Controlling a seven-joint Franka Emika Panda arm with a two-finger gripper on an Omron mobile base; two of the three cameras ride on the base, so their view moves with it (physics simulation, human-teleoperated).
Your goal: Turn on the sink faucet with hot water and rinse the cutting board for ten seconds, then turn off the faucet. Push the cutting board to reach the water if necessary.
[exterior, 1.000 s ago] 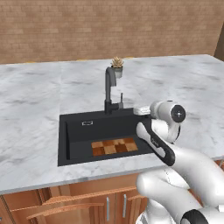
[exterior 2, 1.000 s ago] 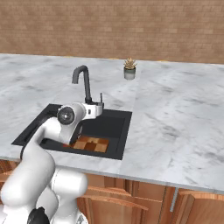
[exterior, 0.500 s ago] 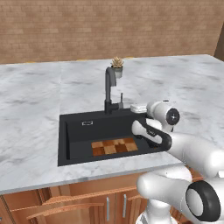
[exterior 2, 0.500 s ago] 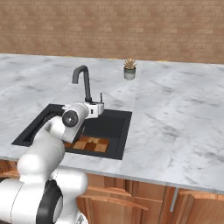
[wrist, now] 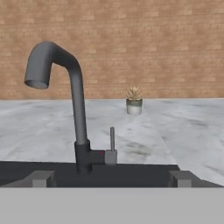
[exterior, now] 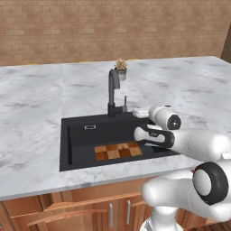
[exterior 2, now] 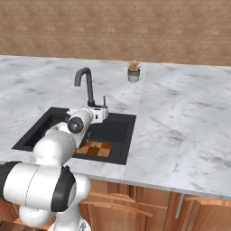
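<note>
The dark grey sink faucet (exterior: 113,90) (exterior 2: 86,85) (wrist: 74,105) stands behind the black sink (exterior: 85,140) (exterior 2: 119,131). Its small lever handle (wrist: 112,146) (exterior 2: 104,101) points straight up. No water comes from the spout. The checkered wooden cutting board (exterior: 118,151) (exterior 2: 94,149) lies flat on the basin floor, toward the front. My gripper (exterior: 136,111) (exterior 2: 103,112) (wrist: 111,179) hovers over the basin's back right part, level with the faucet base and facing the lever. It is open wide, with nothing between its fingertips (wrist: 41,178).
A small potted plant (exterior: 120,68) (exterior 2: 133,72) (wrist: 134,101) stands on the marble counter (exterior: 36,103) behind the faucet, well in front of a brick wall. My own forearm (exterior: 180,140) crosses the sink's right front corner. Wooden cabinet doors run below the counter.
The hand has stayed almost where it was in front of the faucet, still open. The arm's lower links have swung and risen behind it. Faucet, lever and board have not moved.
</note>
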